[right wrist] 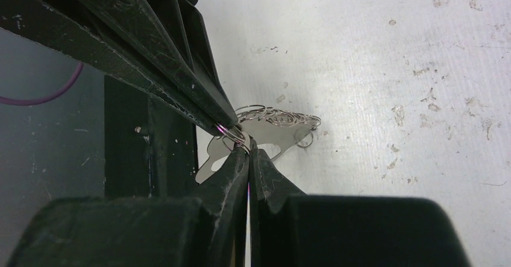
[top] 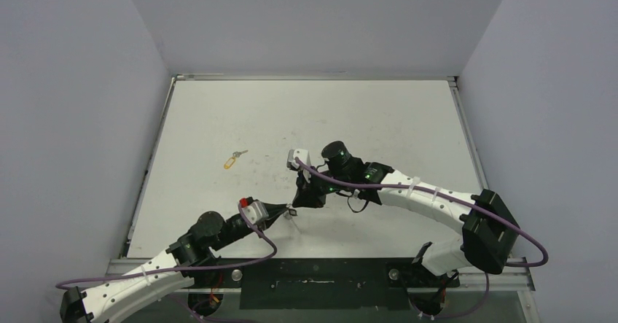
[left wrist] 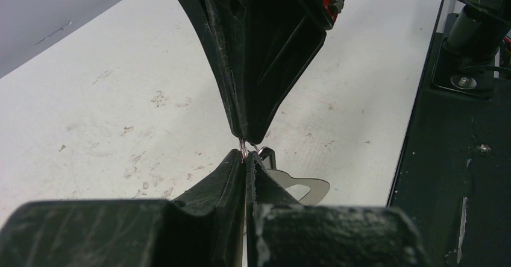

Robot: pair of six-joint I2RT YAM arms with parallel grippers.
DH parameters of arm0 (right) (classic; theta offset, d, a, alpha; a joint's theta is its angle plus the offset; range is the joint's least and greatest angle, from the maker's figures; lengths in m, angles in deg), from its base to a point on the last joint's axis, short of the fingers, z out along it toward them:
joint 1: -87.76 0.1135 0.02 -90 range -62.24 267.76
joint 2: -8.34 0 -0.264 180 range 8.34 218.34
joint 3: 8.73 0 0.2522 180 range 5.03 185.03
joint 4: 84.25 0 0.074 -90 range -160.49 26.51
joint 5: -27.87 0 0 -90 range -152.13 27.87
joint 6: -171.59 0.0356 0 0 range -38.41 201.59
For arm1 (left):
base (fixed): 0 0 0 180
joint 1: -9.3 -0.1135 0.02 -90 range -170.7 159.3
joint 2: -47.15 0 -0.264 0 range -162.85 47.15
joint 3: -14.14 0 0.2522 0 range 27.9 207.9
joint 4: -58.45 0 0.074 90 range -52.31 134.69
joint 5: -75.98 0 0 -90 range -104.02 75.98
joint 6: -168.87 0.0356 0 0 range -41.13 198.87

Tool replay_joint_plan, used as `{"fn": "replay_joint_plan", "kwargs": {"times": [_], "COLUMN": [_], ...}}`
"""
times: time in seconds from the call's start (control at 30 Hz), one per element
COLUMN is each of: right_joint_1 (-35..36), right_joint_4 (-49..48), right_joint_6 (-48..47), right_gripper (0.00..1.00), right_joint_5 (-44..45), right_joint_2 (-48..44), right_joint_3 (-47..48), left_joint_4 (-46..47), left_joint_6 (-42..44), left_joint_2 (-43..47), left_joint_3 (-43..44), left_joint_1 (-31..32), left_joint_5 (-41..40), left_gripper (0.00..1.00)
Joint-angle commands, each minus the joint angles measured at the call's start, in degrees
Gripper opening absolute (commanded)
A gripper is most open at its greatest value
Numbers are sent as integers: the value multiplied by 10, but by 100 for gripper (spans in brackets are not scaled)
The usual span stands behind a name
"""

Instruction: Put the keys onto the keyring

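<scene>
Black tapered fingers of the left end effector (left wrist: 246, 158) fill the foreground of its wrist view, closed on a thin wire ring. Beneath everything lies the scuffed white counter (top: 364, 119). The right end effector (right wrist: 248, 152) is closed too and meets the left tip to tip at that same ring. It seems to have caught the wire.

Just below the 2 tips, near the counter's front edge, hangs the flat silver-grey metal keyring (left wrist: 280, 175). Its chain of small silver rings (right wrist: 280, 118) is bunched beside it, and the pinched ring looks like the chain's last link.

Only 1 small silver key with a yellow oblong tag (top: 232, 160) shows, lying on the counter well apart to the left and not yet threaded.

With 2 tips pulling on 1 thin ring, the wire could slip out and the keyring drop, or the ring could bend. The bunched chain could also snag.
</scene>
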Motion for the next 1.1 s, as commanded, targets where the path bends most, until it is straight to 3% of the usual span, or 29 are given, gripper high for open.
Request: {"fn": "replay_joint_plan", "kwargs": {"times": [0.0, 0.9, 1.07], "right_joint_1": [-2, 6, -13], "right_joint_4": [-2, -68, -109], "right_joint_6": [-15, 7, -1], "right_gripper": [0, 1, 43], "right_joint_5": [11, 9, 0], "right_joint_2": [2, 14, -41], "right_joint_3": [-2, -32, -72], "left_joint_4": [38, 43, 44], "left_joint_6": [-5, -10, -5], "left_joint_2": [6, 23, 26], "left_joint_3": [6, -2, -3], "left_joint_1": [2, 2, 1], "left_joint_5": [5, 8, 22], "left_gripper": [0, 0, 0]}}
